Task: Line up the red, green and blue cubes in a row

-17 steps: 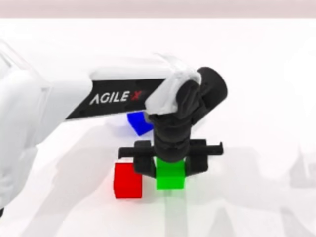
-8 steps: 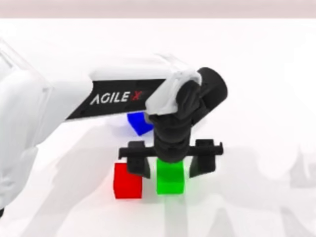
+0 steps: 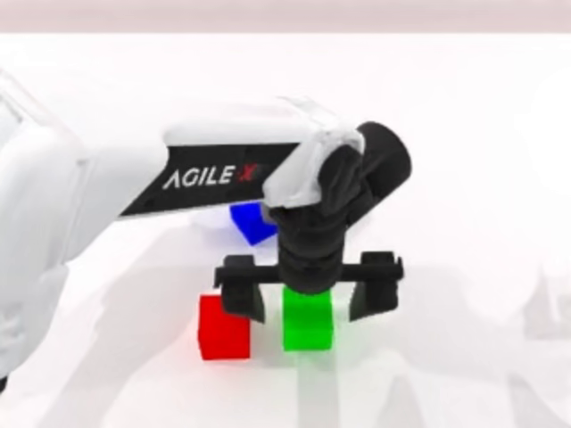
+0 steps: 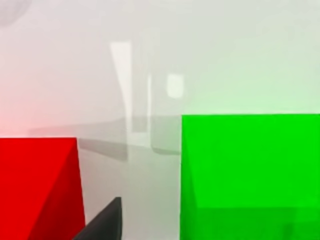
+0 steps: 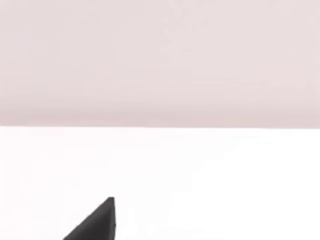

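Three cubes — one red cube (image 3: 224, 327), one green cube (image 3: 308, 319), one blue cube (image 3: 253, 221) — left gripper (image 3: 308, 299) spread wide over green

Left tool (image 3: 309, 299) wider now; red cube (image 3: 224, 328) seemingly nudged leftward.

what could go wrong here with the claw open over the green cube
The left claw is open astride the green cube, and one finger stands close by the red cube, so lifting off at a slant might nudge it. The blue cube sits partly under the arm, awkward to reach next.
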`<state>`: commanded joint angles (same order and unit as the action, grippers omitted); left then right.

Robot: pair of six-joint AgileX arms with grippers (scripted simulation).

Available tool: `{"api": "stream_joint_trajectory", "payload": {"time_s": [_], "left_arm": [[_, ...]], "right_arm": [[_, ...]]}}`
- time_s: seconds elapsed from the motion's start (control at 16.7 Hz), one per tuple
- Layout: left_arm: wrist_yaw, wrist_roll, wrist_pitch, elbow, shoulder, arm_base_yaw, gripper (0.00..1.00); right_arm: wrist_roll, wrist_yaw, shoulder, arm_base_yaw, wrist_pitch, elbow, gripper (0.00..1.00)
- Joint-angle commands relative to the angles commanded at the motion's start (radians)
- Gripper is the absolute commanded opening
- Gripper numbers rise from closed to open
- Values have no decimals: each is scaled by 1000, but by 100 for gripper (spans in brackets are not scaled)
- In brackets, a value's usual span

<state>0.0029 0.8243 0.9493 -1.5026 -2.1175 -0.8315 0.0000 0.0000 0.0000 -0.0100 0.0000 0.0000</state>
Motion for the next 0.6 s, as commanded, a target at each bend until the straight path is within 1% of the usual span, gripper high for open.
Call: {"api": "stream_joint_trajectory", "payload": {"time_s": [0.18, 0.42, 0.6], "left_arm": [[0, 2, 42, -35, 10, 2, 100], [0, 4, 201, -139, 50, 14, 100], [-1, 3, 249, -179, 70, 18, 100]], "right_arm": [[0, 0, 0, 0, 0, 0, 100], [0, 0, 0, 0, 0, 0, 100], [0, 0, 0, 0, 0, 0, 100]]}}
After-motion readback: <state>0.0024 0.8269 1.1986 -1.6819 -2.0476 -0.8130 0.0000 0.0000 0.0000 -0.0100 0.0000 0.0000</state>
